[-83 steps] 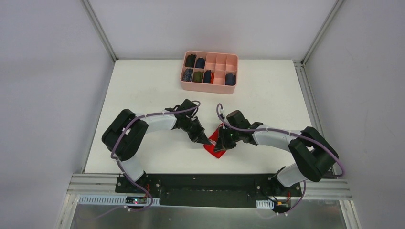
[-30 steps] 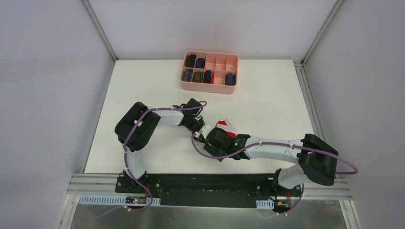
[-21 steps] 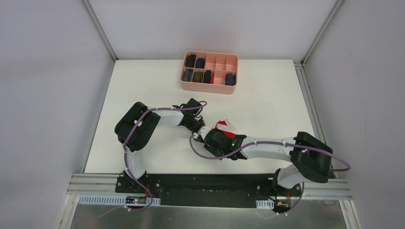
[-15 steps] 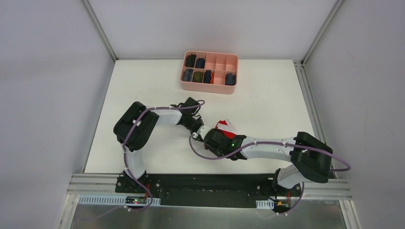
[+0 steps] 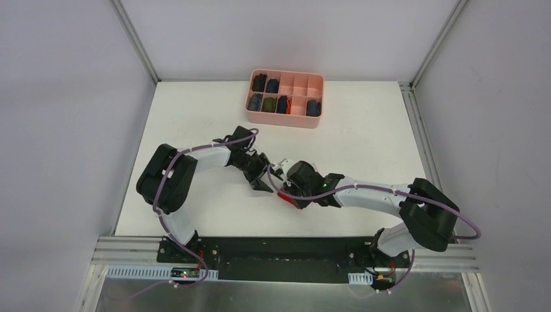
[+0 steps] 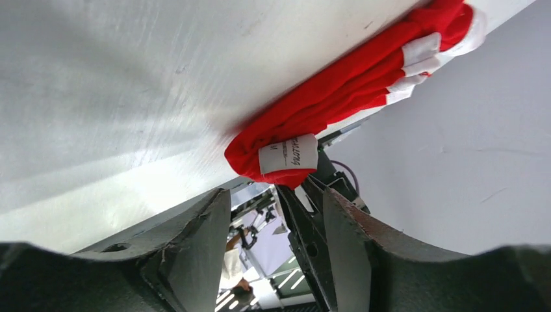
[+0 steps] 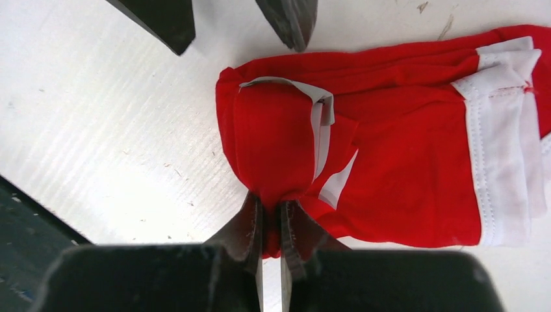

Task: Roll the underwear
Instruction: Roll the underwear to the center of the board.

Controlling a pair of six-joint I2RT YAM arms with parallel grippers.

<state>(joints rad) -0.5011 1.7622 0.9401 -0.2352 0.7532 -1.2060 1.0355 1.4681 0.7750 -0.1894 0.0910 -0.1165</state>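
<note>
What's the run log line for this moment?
underwear: lying on table, one end folded over | right pincer: shut on folded end | left pincer: open, beside the cloth

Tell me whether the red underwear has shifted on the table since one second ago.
Yes. The underwear has moved down the top view, away from the pink box and slightly left.

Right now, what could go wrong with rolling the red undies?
1. The right claw pinches only a thin fold of the underwear, so the cloth might slip out and the folded-over end could flop back.
2. The left claw is open and holds nothing, so the rest of the garment lies loose and could drag or bunch instead of rolling neatly.
</note>
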